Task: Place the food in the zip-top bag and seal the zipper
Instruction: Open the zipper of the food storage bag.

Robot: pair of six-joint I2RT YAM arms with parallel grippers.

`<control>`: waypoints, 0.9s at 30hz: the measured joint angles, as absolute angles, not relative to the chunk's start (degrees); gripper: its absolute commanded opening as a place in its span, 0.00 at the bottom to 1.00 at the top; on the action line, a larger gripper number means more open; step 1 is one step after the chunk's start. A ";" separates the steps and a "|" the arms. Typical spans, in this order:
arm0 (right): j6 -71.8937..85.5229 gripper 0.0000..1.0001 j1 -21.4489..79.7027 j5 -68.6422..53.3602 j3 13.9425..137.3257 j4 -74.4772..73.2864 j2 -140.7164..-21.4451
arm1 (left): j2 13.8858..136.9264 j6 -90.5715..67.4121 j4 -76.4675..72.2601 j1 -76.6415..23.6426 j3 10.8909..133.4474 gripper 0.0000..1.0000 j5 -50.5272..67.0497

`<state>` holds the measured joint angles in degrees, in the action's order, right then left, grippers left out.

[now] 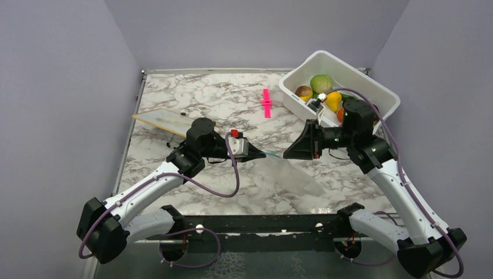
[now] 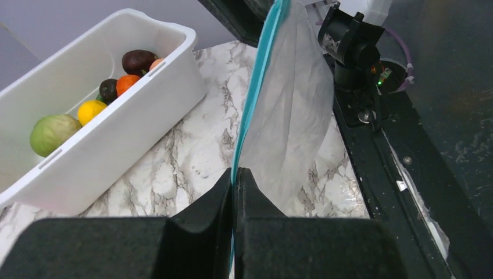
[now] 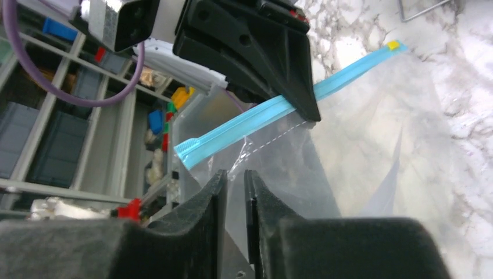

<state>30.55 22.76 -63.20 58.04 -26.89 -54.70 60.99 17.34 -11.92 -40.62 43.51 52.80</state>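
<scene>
White tub stood at the far right corner of the marbled surface. It held the food: green ball, yellow piece, orange piece, dark brown piece, and another dark piece packed among them. Zip-top bag hung above the surface, nearer the arm bases than the tub and off the tub's left corner. Left end effector was clamped tight on the zipper; the strip ran out from between its fingers toward the tub side, with clear film draping below. Right end effector, between bag and tub, pointed away from the tub at the bag. Its fingers stood a slim gap apart just under the zipper's free end, film showing behind the gap; could not tell whether they touched it. Pink clip lay flat just left of the tub. Pale board lay well left of the tub, beyond the clip.
</scene>
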 measured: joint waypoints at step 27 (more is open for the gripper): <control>41.39 0.82 22.79 -34.63 74.28 -30.76 -56.49 | 54.57 -11.22 -3.44 -40.64 52.80 0.00 21.02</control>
<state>41.39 22.79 -34.63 74.28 -30.76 -56.49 54.57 -11.22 -3.44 -40.64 52.80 21.02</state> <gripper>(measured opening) 0.832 0.021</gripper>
